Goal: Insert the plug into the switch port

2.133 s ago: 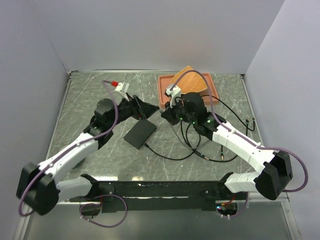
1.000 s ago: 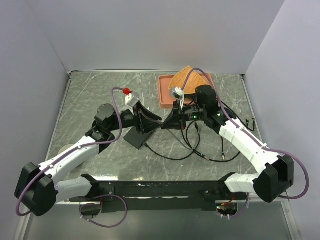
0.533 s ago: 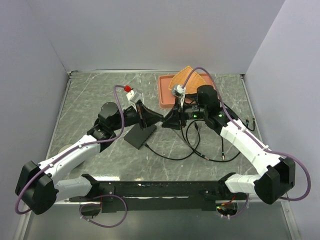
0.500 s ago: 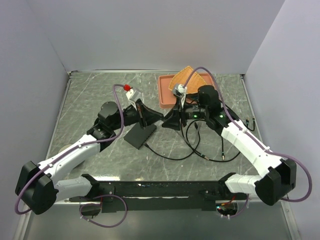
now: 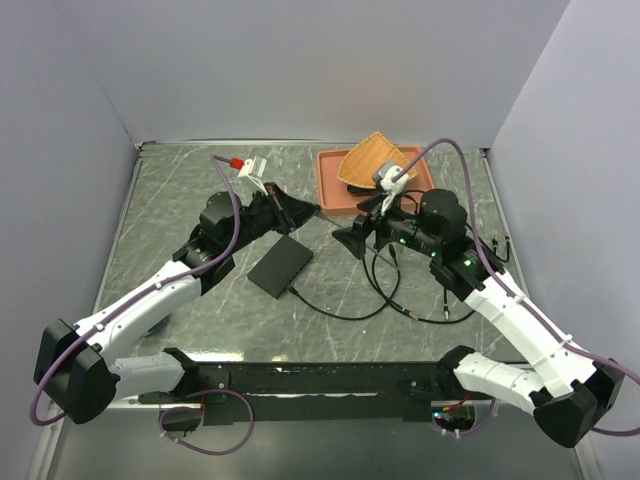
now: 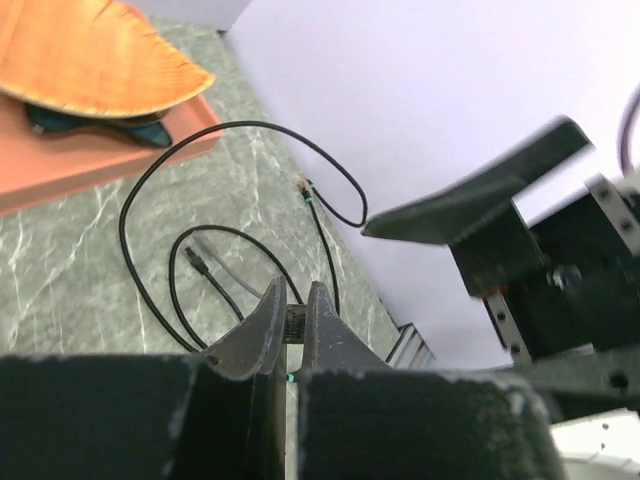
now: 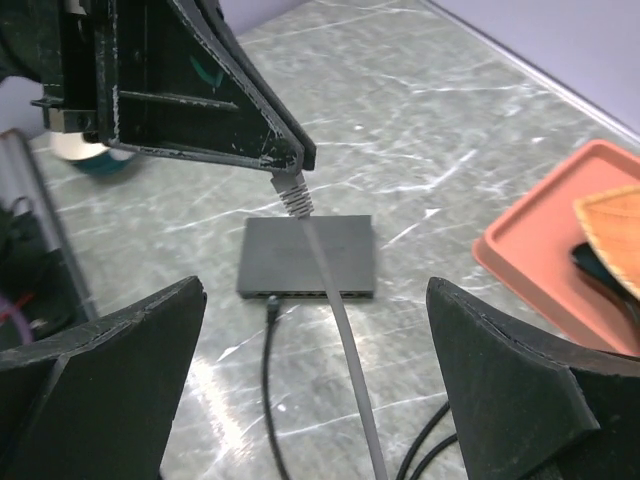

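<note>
1. The left gripper [image 5: 303,209] is pinching a small pale grey plug [image 7: 291,193] right at its fingertips. Its jaws are closed tight on it, and the grey cable [image 7: 340,330] is trailing down from the plug toward the right wrist camera.
2. The right gripper [image 5: 352,241] is standing with its jaws spread as wide as they go, gripping nothing. It is facing the left gripper from close by, with a gap between them.
3. The plug is hanging in the air above the grey marbled table [image 5: 180,200], near the far side of the flat matte-black rectangular box [image 5: 281,266] and not touching it. The box is lying flat, well apart from the terracotta-coloured tray [image 5: 330,195].
4. The switch port is sitting somewhere along a long edge of the box. A thin black cable [image 7: 268,340] is already entering the edge that is facing the right wrist camera, so the free socket is probably on that edge. The openings themselves are too small to make out.
5. Judged from this, the plug is now being carried by the left arm alone, and the approach to the port is not yet begun.
6. The next move is calling for the right gripper to close on the plug's cable and the left gripper to let go. The light box may slide, so the left gripper, once free, could be bracing its opposite edge.
</note>
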